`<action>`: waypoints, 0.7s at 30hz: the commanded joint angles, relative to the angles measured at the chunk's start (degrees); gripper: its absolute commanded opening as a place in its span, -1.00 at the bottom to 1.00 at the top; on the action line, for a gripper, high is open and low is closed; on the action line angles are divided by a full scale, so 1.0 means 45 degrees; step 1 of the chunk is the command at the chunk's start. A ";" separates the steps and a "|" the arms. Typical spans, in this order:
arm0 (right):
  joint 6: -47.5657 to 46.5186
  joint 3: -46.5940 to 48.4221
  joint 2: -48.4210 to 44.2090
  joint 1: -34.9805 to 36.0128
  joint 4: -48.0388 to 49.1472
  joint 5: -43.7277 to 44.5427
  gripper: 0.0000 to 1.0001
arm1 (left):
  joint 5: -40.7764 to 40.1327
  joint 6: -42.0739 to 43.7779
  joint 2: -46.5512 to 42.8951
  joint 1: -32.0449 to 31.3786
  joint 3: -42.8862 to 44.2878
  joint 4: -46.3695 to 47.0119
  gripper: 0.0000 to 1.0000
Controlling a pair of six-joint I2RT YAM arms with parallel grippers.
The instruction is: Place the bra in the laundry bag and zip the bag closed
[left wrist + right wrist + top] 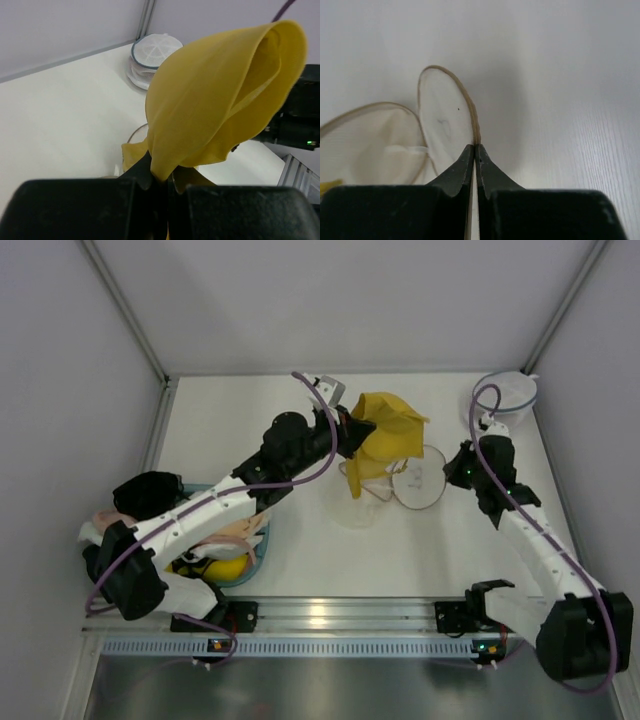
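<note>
The mustard-yellow bra (385, 435) hangs from my left gripper (352, 432), which is shut on its fabric; in the left wrist view the bra (215, 100) fills the frame above the pinched fingertips (161, 177). The laundry bag (415, 480) lies open on the table just right of and below the bra, its tan zip rim showing. My right gripper (452, 472) is shut on the rim of the raised lid; in the right wrist view the lid (447, 117) stands up from the fingertips (475, 149), with the bag's base (370, 140) to its left.
A second round mesh bag with a blue rim (507, 392) sits at the back right, and also shows in the left wrist view (152, 55). A blue basket (252, 555) with peach and yellow garments stands at the front left under the left arm.
</note>
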 commanded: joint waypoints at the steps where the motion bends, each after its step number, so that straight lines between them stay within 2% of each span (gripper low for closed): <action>1: -0.0794 0.1053 -0.1664 -0.0043 0.0523 -0.1766 -1.00 | -0.0045 0.0208 0.0104 0.0040 0.0853 0.0640 -1.00; 4: -0.0970 0.1287 -0.2096 -0.0004 0.0328 -0.2471 -1.00 | -0.0515 0.0035 0.0455 0.0040 0.1379 0.0660 -1.00; 9: -0.0893 0.1483 -0.2702 0.0055 -0.0257 -0.2434 -1.00 | -0.1549 -0.0844 0.1041 0.0040 0.1891 0.0815 -1.00; 14: -0.0579 0.1950 -0.3347 0.0036 -0.0980 -0.2355 -1.00 | -0.1570 -0.1704 0.1217 0.0040 0.0465 0.4150 -1.00; 16: -0.0521 0.2185 -0.3425 0.0036 -0.1234 -0.2277 -1.00 | -0.1280 -0.1860 0.1567 0.0040 0.0503 0.4156 -1.00; 21: -0.0540 0.2713 -0.3582 0.0055 -0.1606 -0.2667 -1.00 | -0.0867 -0.1881 0.2290 0.0001 -0.0549 0.6103 -1.00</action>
